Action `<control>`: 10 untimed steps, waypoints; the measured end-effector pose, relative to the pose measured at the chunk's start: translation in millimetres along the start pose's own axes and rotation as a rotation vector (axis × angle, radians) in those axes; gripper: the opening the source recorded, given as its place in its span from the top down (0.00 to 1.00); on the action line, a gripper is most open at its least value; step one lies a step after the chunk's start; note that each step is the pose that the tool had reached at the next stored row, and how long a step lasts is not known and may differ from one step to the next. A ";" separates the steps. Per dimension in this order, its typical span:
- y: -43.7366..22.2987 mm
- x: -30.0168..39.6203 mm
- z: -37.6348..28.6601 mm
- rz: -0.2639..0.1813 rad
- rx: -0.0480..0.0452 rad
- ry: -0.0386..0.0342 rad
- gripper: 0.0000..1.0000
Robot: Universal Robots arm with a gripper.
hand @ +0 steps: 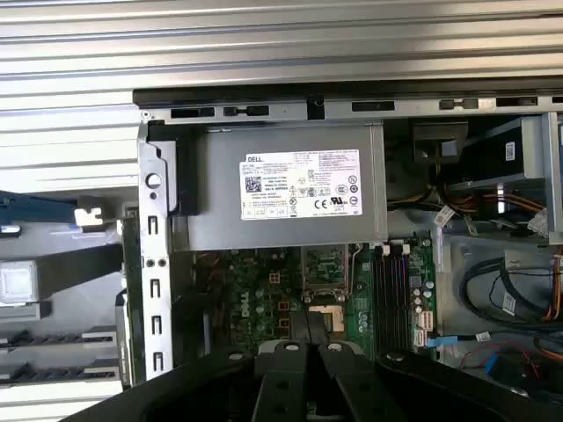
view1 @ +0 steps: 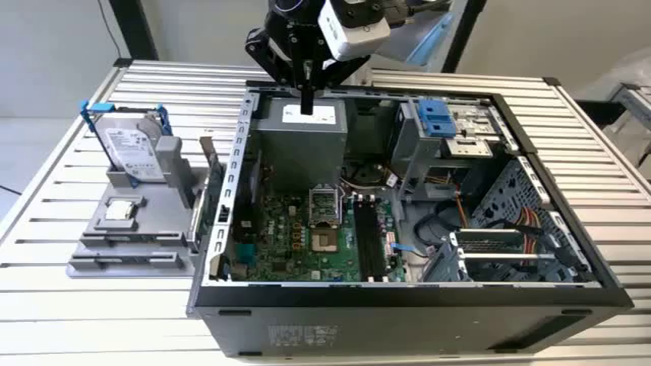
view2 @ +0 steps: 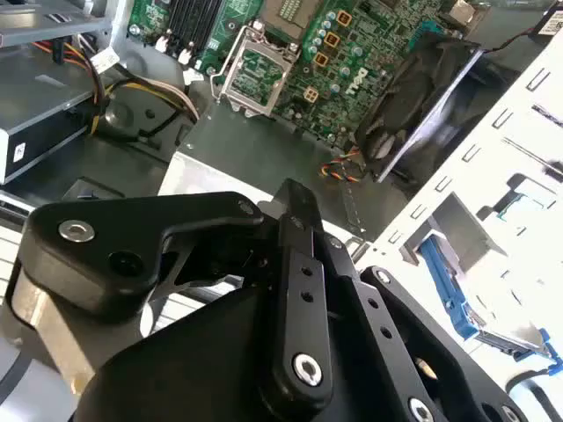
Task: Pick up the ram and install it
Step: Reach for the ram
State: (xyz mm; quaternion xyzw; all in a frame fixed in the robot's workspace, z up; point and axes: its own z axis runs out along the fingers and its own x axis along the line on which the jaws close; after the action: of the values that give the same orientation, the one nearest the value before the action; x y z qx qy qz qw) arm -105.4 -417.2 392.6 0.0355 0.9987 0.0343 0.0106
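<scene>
A black, matte gripper [view1: 305,103] built of jointed metal links hangs over the back of an open computer case [view1: 407,324]. Its two slim fingers [hand: 283,365] are pressed together with nothing between them. In the exterior view the tips sit at the top of a boxy grey sheet-metal power supply [view1: 300,145]; whether they touch it cannot be told. The power supply carries a white rectangular label [hand: 301,183] with fine dark print and small symbols.

Beyond it, inside the dark steel case, lies a green motherboard [view1: 290,248] with a square silver-framed processor socket [view1: 322,204] and long black memory slots [view1: 368,240]. Orange, red and yellow wires run past perforated metal bays.

The ram [view1: 212,164], a thin, narrow board, stands on edge in a grey plastic holder [view1: 133,248] outside the case, at the exterior view's left, just beside the case wall and well apart from the gripper. The same holder carries an upright silver hard drive [view1: 133,145] in a blue frame and a small square silver chip [view1: 122,210]. Everything rests on a ribbed aluminium table [view1: 51,305].
</scene>
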 end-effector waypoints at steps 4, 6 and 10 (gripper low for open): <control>0.0 -0.1 0.0 0.000 0.0001 0.0014 1.00; 0.0 -0.1 0.0 0.000 0.0001 0.0015 1.00; -0.1 1.0 0.1 0.000 -0.0001 0.0015 1.00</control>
State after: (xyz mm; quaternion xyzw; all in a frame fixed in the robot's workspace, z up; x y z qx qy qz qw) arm -106.5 -417.2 392.5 0.0355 0.9987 0.0344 0.0099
